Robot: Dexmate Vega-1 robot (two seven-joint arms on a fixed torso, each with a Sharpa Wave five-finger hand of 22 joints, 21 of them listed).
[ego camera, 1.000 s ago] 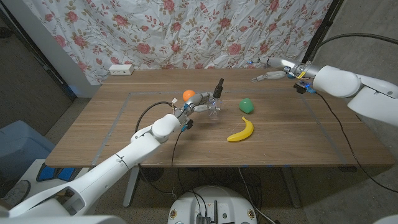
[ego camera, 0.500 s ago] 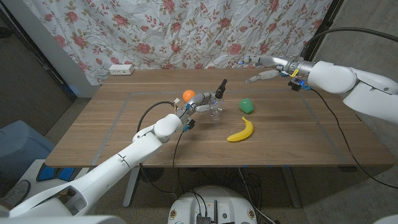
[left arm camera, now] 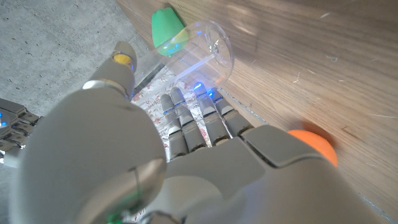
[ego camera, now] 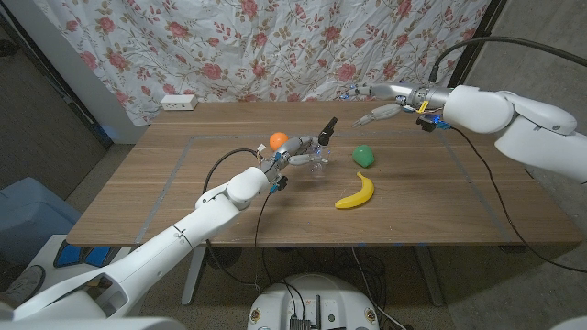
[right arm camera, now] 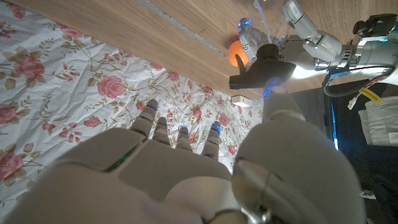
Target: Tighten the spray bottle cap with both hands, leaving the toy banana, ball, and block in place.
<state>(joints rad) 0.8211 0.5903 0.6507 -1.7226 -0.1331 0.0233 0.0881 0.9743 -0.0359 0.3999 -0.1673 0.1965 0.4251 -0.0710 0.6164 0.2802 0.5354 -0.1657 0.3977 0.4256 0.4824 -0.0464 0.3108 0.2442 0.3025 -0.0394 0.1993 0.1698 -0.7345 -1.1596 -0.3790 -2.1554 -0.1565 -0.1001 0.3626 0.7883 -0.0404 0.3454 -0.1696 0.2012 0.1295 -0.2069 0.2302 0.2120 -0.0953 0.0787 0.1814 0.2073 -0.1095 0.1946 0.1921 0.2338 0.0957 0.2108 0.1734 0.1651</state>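
A clear spray bottle [ego camera: 317, 158] with a black spray head [ego camera: 326, 128] stands near the table's middle, and my left hand [ego camera: 292, 152] grips its body from the left. The left wrist view shows the bottle [left arm camera: 208, 53] past my left hand's fingers [left arm camera: 199, 121]. My right hand [ego camera: 374, 102] hovers open over the far side of the table, to the right of and beyond the bottle, holding nothing. From the right wrist the spray head [right arm camera: 261, 70] shows beyond my right hand [right arm camera: 186, 168]. The orange ball [ego camera: 278, 139] sits just left of the bottle, the green block [ego camera: 364, 155] to its right, the toy banana [ego camera: 356, 192] nearer the front.
A white power strip [ego camera: 179, 103] lies at the table's far left corner. A flowered curtain [ego camera: 275, 46] hangs behind the table. A black cable [ego camera: 229, 158] loops over the wood beside my left forearm, and another trails from my right arm.
My right hand has moved left over the table's far side, towards the bottle. The left hand keeps its hold on the bottle, whose spray head now leans slightly right.
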